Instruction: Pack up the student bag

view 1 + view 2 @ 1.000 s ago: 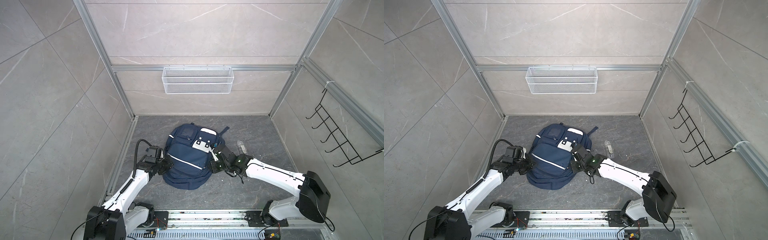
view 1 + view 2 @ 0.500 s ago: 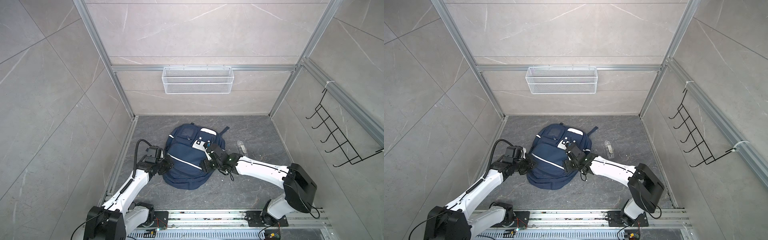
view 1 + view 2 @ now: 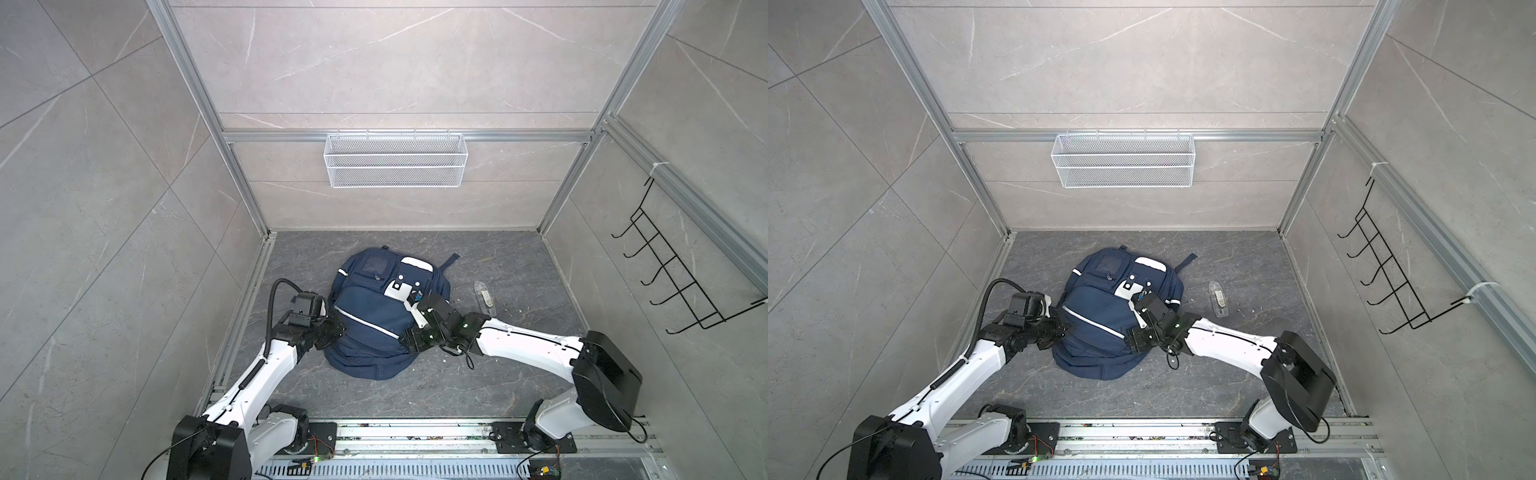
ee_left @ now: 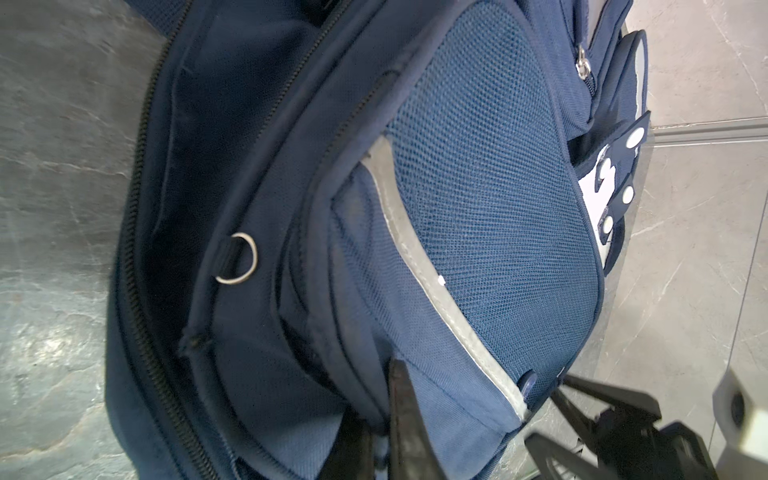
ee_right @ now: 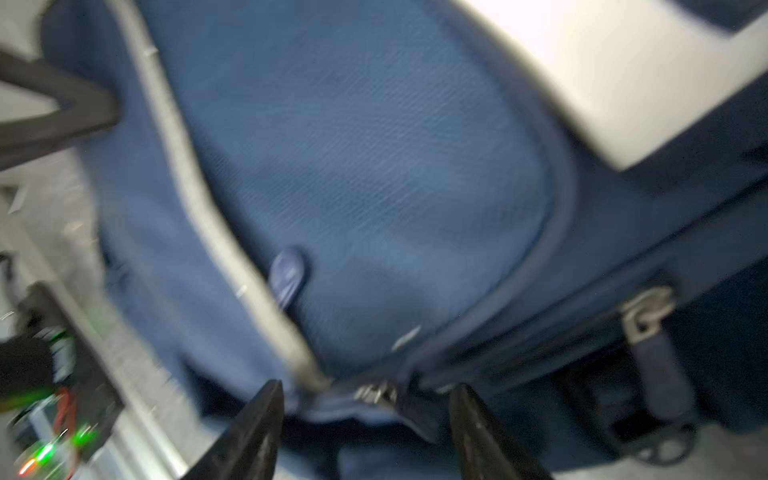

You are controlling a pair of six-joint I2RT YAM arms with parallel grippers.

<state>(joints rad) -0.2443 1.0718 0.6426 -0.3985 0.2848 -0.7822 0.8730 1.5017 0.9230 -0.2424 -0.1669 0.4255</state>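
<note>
Over the last second your right gripper (image 5: 365, 390) swung in toward the bag (image 3: 374, 316), from just off its right side to over that edge. The jaws spread as it came. They stood apart and held nothing, straddling a zip slider (image 5: 376, 394) on the bag's right flank. The right wrist view was smeared, so you were probably not yet settled. Your left gripper (image 3: 336, 328) had not budged. It was clenched tight at the bag's left side with its tips dug into a fold of fabric, seemingly pinning the bag.

That read as a set-up for a zip pull, with one gripper anchoring and the other about to take the slider. The views did not say whether you meant to open it or close it. A clear item (image 3: 485, 299) lay on the floor (image 3: 415, 386) to the right of the bag, apart from it, so packing looked unfinished.

The bag lay face up on the floor, plump and slightly slumped, with a gripper at either side. It was navy, with a white patch (image 3: 398, 289) toward its right. A silver stripe (image 3: 368, 323) slanted across the front pocket (image 3: 361, 303). There was a small window pocket (image 3: 372, 266) at its far end and a strap (image 3: 451, 260) poking from its far right corner. In the left wrist view, a long zip (image 4: 139, 249) on its left side appeared to gape beside a metal ring (image 4: 237, 257).
</note>
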